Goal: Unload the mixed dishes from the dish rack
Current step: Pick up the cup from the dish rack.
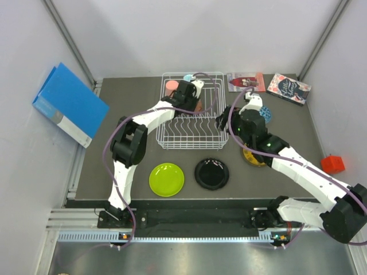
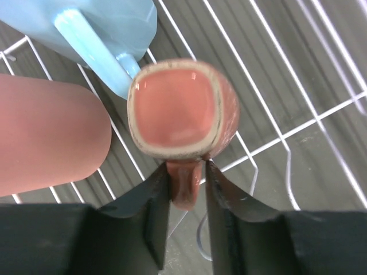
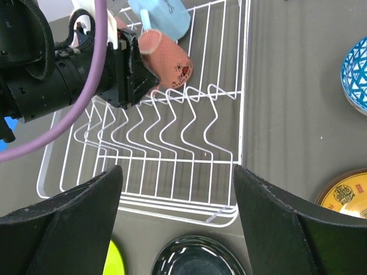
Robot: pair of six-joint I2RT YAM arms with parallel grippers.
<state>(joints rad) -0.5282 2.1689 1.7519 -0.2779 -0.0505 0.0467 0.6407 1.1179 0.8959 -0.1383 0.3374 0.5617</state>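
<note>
Going from the left, the lime-green plate (image 1: 166, 179) and the black plate (image 1: 211, 173) lie flat on the table in front of the dish rack (image 1: 172, 137), both already unloaded. The rack's plate tines stand bare.

3 pieces are in its far end. These are the pink cup (image 2: 46, 134), the light blue mug (image 2: 97, 28) and, just beside them, the salmon cup (image 2: 180, 109). The left gripper (image 2: 186, 172) has its jaws closed on the salmon cup's handle and holds it tilted over the wires.

The right gripper (image 3: 176, 172) hovers above the rack's near right part, jaws wide apart with nothing between them. To the right of the rack, the blue patterned bowl (image 1: 266, 114) and the yellow patterned plate (image 1: 252, 158) rest on the table, the plate partly under the right arm.

So I judge 4 pieces out, 1 in hand and 2 to go.

The table (image 1: 114, 172) is a dark grey matte sheet. A blue binder (image 1: 69, 103) leans at the left wall, and 2 books (image 1: 245, 81) lie along the far edge. A small red block (image 1: 332, 164) sits at the right. Plain white walls with metal posts enclose the cell.
</note>
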